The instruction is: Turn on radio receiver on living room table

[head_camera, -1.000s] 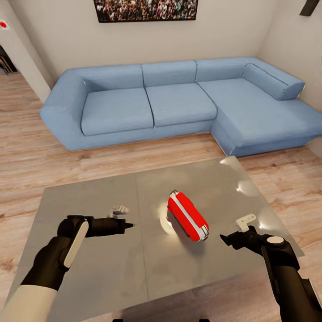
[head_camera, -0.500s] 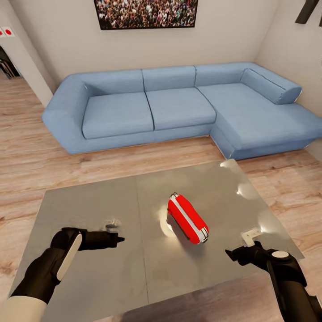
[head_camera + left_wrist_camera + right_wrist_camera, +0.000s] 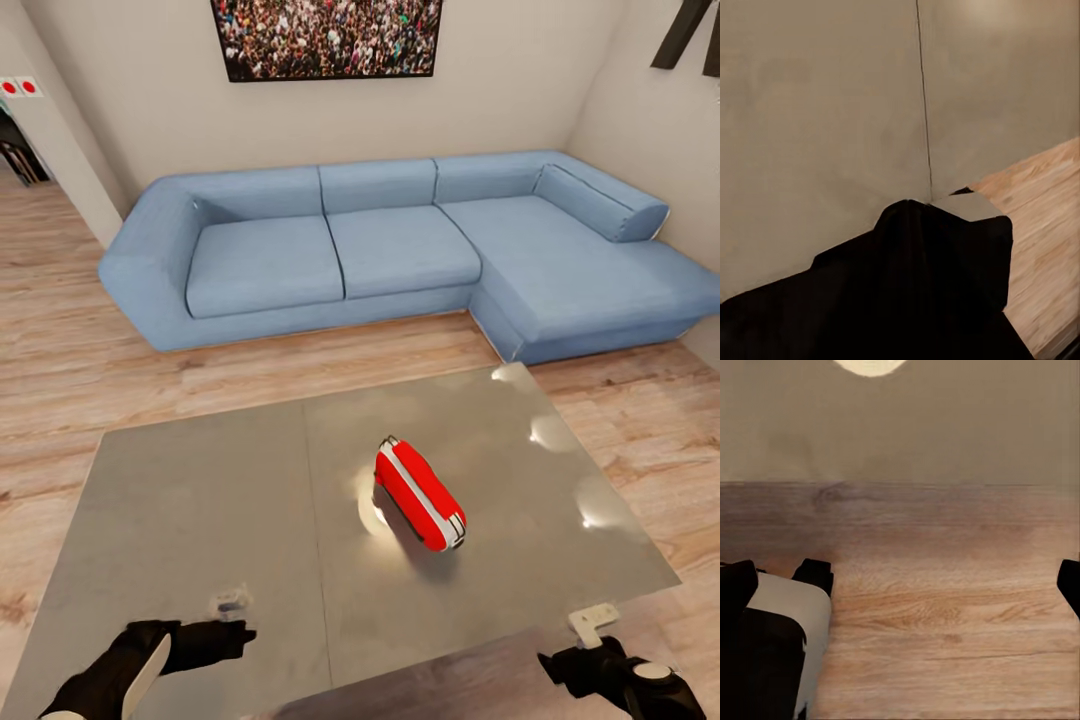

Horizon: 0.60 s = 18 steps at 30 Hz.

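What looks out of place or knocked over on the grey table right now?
The small red radio with white trim stands upright near the middle of the glossy grey table, askew to the edges. Nothing looks spilled or damaged.

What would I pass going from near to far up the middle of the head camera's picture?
The table → the radio receiver standing on it → a strip of wood floor → the blue sofa → the beige wall with the crowd picture.

Both arms are showing matte black casings. The left arm (image 3: pixel 120 675) is wearing a cream panel. The right arm (image 3: pixel 640 685) is carrying a pale round cap.
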Motion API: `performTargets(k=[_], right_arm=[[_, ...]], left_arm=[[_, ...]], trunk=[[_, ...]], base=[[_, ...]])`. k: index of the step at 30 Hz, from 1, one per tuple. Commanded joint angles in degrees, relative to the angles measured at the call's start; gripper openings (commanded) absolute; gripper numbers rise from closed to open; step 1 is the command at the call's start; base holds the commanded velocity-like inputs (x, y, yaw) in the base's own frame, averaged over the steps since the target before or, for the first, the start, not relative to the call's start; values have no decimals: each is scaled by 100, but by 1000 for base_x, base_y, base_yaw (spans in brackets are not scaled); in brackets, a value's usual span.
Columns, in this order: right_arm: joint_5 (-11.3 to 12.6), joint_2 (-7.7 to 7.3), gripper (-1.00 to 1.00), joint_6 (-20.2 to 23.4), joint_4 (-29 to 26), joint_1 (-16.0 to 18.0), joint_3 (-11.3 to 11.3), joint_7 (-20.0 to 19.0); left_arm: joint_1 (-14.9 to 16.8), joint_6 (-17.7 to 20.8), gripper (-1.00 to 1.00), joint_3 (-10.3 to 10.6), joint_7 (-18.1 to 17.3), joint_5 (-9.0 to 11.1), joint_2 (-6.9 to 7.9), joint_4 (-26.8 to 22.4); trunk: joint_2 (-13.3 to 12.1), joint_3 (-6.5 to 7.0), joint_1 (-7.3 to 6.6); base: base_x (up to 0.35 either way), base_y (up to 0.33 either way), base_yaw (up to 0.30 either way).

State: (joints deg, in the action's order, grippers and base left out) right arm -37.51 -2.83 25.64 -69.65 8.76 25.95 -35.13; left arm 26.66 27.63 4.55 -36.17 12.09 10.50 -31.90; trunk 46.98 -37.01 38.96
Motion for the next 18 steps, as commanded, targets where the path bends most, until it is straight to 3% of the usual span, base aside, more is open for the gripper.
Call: performTargets(k=[1,10,14,18], right_arm=[[3,-2,100,-20,140,-22,6,86],[7,-35,100,-623,1379,-58,15,905],[7,-36,100,-705,1714,-59,15,1189],[9,-23,100,-732,2004,-59,14,1428]], left_arm=[[-1,-118,-100,2,-1,4,-5,150],[-7,-1185,-100,50,4,-17,-55,1566],[-8,-1494,-100,146,30,-182,-69,2092],[-4,-1594,-100,182,63,-495,-125,2533]], trunk=[[0,10,0],[0,92,0],[0,129,0],[0,165,0]], base=[[0,0,0],[0,0,0],[0,0,0],[0,0,0]])
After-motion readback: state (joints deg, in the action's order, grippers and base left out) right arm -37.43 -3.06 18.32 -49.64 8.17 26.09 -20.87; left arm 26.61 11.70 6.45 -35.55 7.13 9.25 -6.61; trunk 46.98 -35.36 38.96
